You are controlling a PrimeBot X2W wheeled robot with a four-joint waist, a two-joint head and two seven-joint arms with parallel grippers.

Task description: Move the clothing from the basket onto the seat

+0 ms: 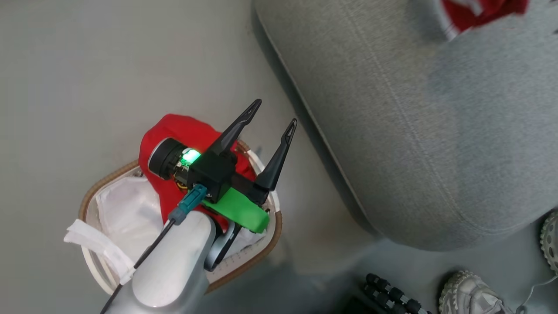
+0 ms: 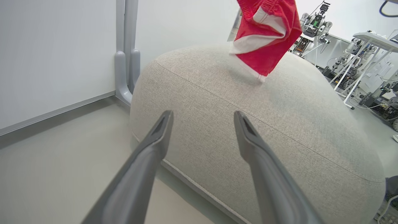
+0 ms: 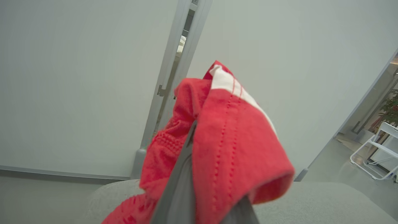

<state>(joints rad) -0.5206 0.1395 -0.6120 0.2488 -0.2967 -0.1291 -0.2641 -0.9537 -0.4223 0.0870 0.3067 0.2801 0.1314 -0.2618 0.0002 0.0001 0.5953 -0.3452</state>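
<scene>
Holding left gripper (image 1: 277,111) spread wide and empty above the basket (image 1: 100,185), containing a red garment (image 1: 174,135) on its white liner (image 1: 126,213). Carrying a second red-and-white garment (image 2: 264,37) over the grey seat (image 1: 414,131), pinching it in the closed right gripper (image 3: 194,140); hem near the seat, contact not determinable. Judging the placing step under way; next calling for lowering, releasing onto the seat, then reaching into the basket.

Soft, even indoor lighting, with a dark shadow beside the seat (image 1: 392,131), blurred clothing (image 1: 492,13) at top right, and wide-angle bowing in both wrist views.
</scene>
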